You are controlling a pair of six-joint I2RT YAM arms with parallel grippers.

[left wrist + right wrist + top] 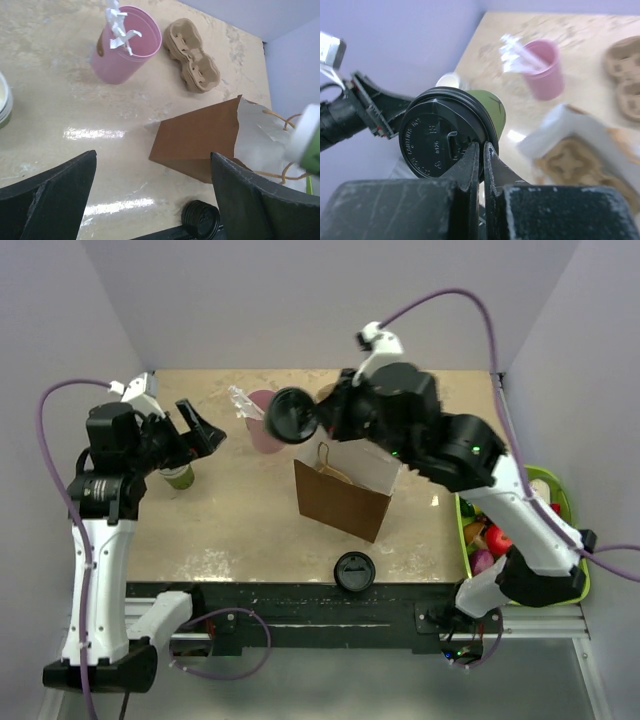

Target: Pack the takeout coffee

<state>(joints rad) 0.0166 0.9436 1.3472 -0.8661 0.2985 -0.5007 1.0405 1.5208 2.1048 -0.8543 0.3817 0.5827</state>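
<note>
The coffee cup [445,135] has smooth olive-green paper sides and a round, glossy black plastic lid with embossed lettering. It is held tipped on its side at eleven o'clock from the creased brown paper bag [340,502], the right gripper [481,150] pinching its lid rim. At the bag's nine o'clock, the left gripper [200,430] is spread wide.

Olive-green cup [493,107], black lid [432,137]; pink tumbler [120,60]

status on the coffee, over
Left gripper open, empty. Right gripper shut on takeout coffee at lid rim, cup tipped sideways near paper bag. Bag open.
</note>
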